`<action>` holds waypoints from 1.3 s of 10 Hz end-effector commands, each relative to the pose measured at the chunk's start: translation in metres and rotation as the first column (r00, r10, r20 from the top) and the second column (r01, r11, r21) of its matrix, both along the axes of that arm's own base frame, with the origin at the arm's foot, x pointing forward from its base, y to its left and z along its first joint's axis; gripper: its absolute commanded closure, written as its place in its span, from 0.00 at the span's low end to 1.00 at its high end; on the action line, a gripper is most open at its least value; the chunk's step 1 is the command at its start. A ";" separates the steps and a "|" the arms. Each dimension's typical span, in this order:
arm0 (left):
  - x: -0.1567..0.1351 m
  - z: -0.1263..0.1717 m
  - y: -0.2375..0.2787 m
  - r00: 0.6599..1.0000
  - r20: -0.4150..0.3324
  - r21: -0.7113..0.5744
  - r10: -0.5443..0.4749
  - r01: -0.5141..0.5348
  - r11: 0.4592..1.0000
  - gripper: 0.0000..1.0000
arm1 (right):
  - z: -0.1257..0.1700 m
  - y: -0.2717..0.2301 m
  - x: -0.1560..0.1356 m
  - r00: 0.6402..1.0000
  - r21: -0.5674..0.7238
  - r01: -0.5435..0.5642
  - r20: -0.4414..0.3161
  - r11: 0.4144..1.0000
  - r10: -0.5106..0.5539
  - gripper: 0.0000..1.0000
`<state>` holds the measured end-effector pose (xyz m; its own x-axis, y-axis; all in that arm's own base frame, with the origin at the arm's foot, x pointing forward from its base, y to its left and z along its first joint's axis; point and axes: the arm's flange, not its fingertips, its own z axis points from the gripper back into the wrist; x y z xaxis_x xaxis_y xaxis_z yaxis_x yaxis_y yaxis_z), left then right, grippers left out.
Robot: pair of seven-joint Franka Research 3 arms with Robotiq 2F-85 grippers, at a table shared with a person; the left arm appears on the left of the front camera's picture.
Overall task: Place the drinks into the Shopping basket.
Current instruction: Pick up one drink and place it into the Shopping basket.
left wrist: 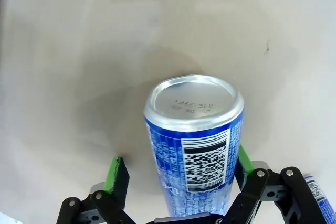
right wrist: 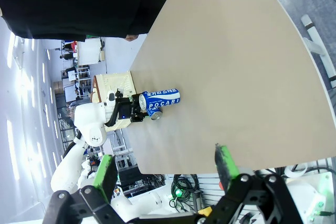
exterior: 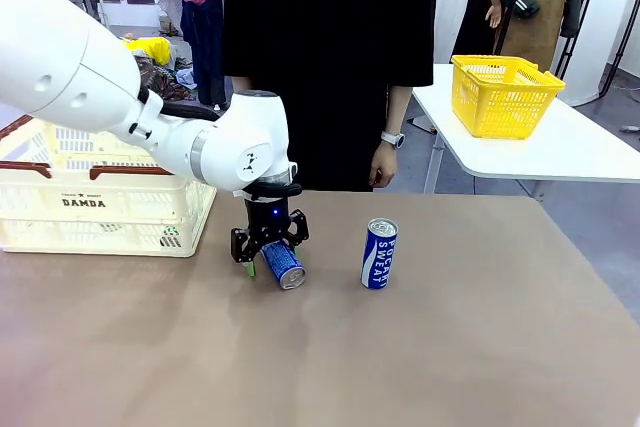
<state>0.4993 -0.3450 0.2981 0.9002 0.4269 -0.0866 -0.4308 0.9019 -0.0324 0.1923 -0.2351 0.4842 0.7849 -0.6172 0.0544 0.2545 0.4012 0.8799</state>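
A blue drink can lies tilted on the brown table, its silver end toward me. My left gripper reaches down around it with its jaws open. In the left wrist view the can sits between the green pads; a gap shows on one side, and the other pad is close against it. A second blue can stands upright to the right. The cream Shopping basket rests at the table's left. My right gripper hangs open and empty, high off the table edge, with both cans far off.
A person in black stands at the far edge, one hand hanging near the table. A yellow mesh basket sits on a separate white table at the back right. The near half of the brown table is bare.
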 end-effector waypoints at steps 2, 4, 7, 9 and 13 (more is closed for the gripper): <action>0.002 -0.001 0.005 1.000 0.018 -0.039 -0.026 0.027 0.999 0.94 | 0.000 -0.001 0.000 1.000 -0.003 -0.008 0.026 1.000 0.008 0.00; 0.003 -0.003 0.004 0.999 0.017 -0.035 -0.028 0.029 0.999 1.00 | 0.000 -0.001 0.000 1.000 -0.003 -0.008 0.026 1.000 0.008 0.00; 0.001 -0.002 0.005 0.999 0.025 -0.045 -0.031 0.032 0.998 1.00 | 0.000 -0.001 0.000 1.000 -0.003 -0.008 0.026 1.000 0.008 0.00; 0.000 -0.001 0.007 0.999 0.030 -0.057 -0.037 0.039 0.998 1.00 | 0.000 -0.001 0.000 1.000 -0.003 -0.008 0.026 1.000 0.008 0.00; -0.007 0.019 0.013 0.994 0.069 -0.126 -0.083 0.091 0.988 1.00 | 0.000 -0.001 0.000 1.000 -0.003 -0.008 0.026 1.000 0.008 0.00</action>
